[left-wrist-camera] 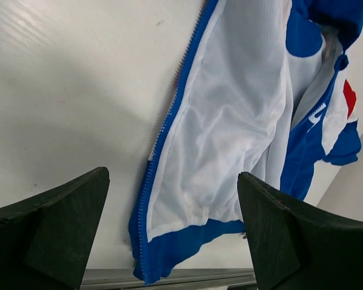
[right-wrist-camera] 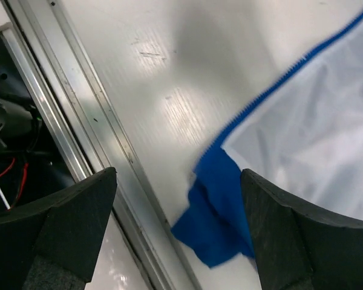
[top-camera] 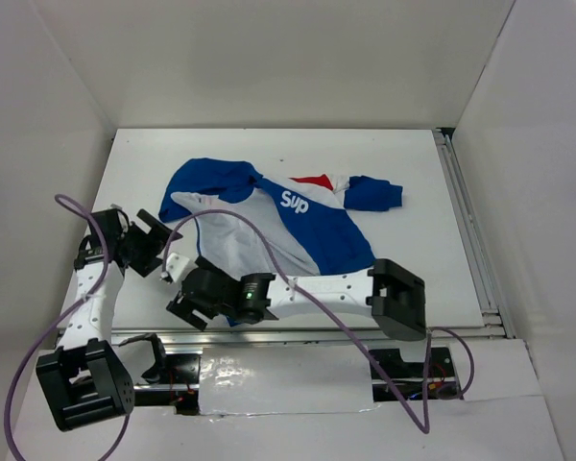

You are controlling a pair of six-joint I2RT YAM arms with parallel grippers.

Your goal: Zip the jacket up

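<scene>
The jacket [top-camera: 298, 226] lies open on the white table [top-camera: 413, 173], white lining up, with a blue sleeve and a red panel at the back. My left gripper [top-camera: 163, 252] hovers by its near-left edge, open and holding nothing. In the left wrist view the blue zipper edge [left-wrist-camera: 163, 133] runs down between the open fingers [left-wrist-camera: 48, 235] of the left gripper [left-wrist-camera: 172, 241]. My right gripper [top-camera: 184, 300] is open over the near hem. In the right wrist view the blue hem corner [right-wrist-camera: 215, 217] lies between the spread jaws of the right gripper [right-wrist-camera: 178, 235], untouched.
A metal rail [right-wrist-camera: 66, 115] runs along the table's near edge, close to the hem corner. Another rail [top-camera: 466, 230] lines the right side. White walls enclose the table. Purple cables [top-camera: 269, 250] loop over the jacket's near part.
</scene>
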